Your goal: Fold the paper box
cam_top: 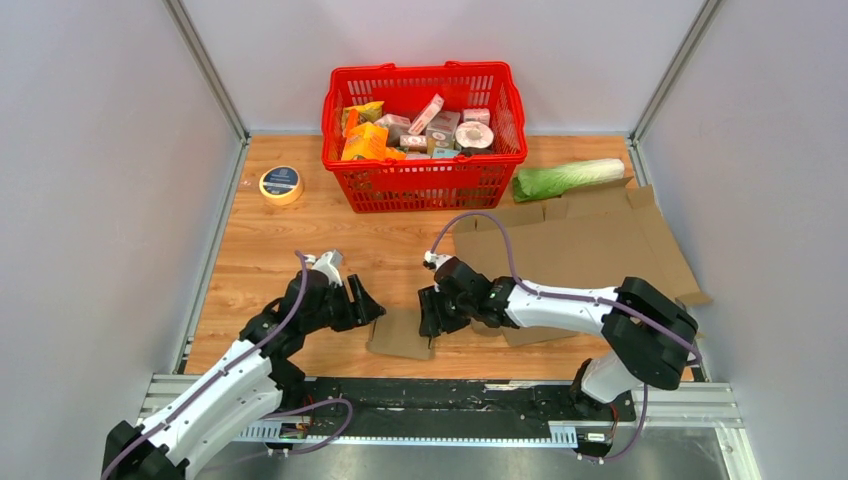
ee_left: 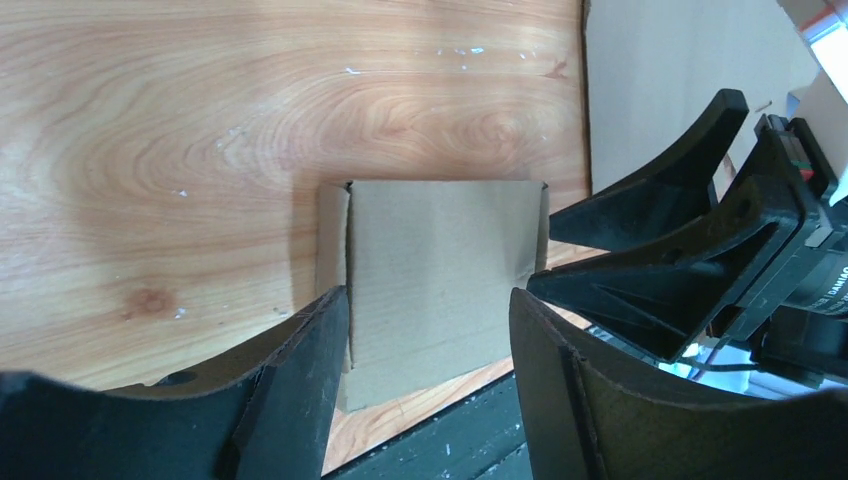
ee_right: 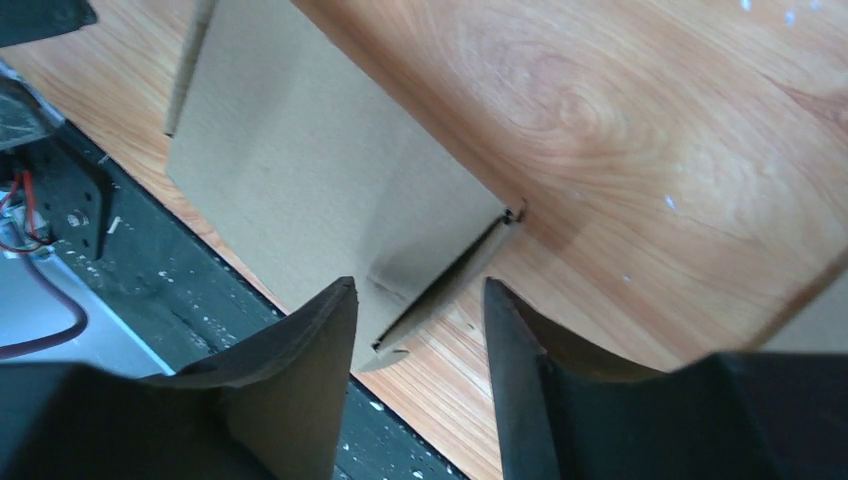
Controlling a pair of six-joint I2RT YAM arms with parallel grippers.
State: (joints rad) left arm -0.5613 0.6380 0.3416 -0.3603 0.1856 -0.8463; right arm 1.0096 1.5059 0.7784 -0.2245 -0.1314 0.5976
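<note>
The paper box [cam_top: 400,335] is a small flattened brown cardboard piece lying at the table's near edge between both arms. In the left wrist view the paper box [ee_left: 440,270] lies flat under my left gripper [ee_left: 428,296], whose jaws stand wide apart over its near side without gripping it. From the top, the left gripper [cam_top: 366,306] is at the box's left end and the right gripper [cam_top: 431,318] at its right end. My right gripper [ee_right: 418,290] is open, with the corner of the box [ee_right: 300,170] and its slightly raised flap lying between the fingers, apart from both.
A large flat cardboard sheet [cam_top: 590,240] lies behind the right arm. A red basket [cam_top: 424,178] of groceries stands at the back, with a green cabbage [cam_top: 565,178] to its right and a tape roll [cam_top: 281,184] to its left. The black rail [cam_top: 440,395] runs just below the box.
</note>
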